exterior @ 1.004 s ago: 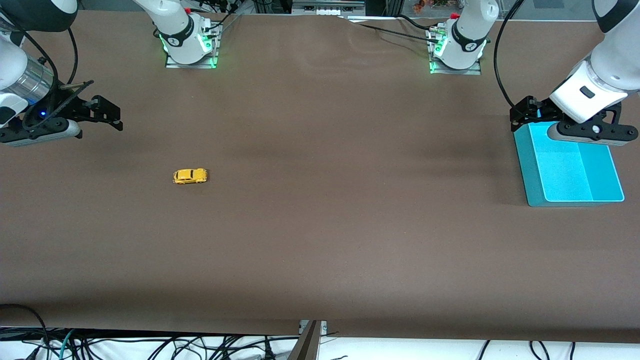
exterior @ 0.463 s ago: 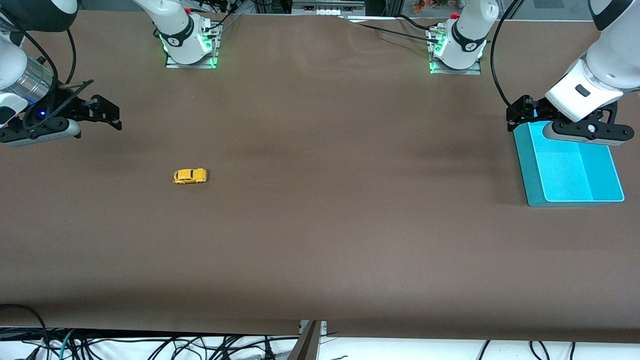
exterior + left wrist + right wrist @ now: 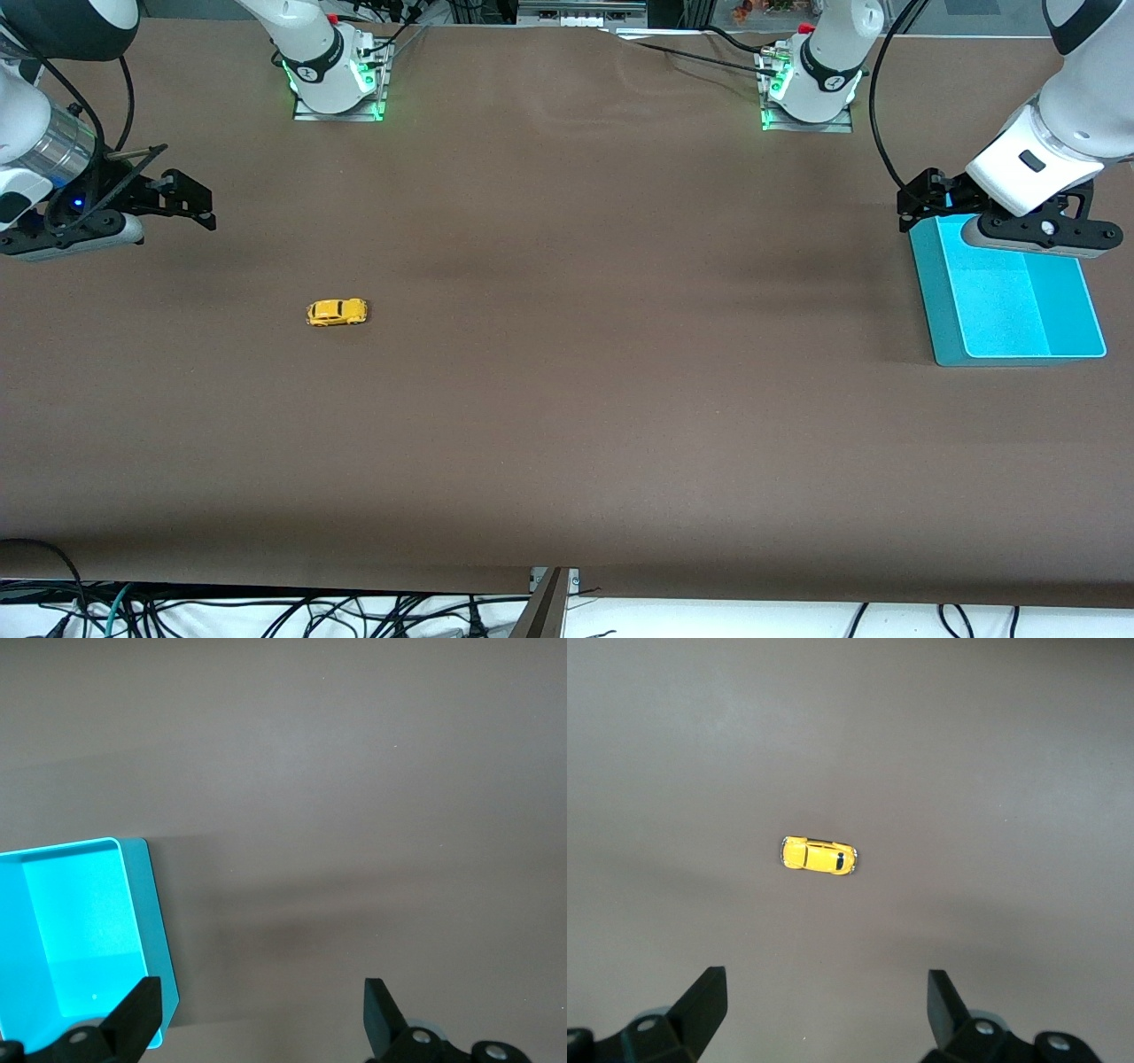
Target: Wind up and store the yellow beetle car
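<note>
Even, bright overhead light throws soft shadow bands across the brown table (image 3: pixel 567 399); all views sharp.

A broad brown table (image 3: pixel 567 372) fills nearly everything here, its matte cover smooth and faintly banded with soft shadows. Along the edge nearest the front camera, a tangle of black cables (image 3: pixel 266 611) spills over a pale floor (image 3: pixel 726 620), with one teal cable (image 3: pixel 111 611) among them. At the table's top edge, dark equipment and more wiring (image 3: pixel 461 11) crowd together. Light falls evenly from above.
</note>
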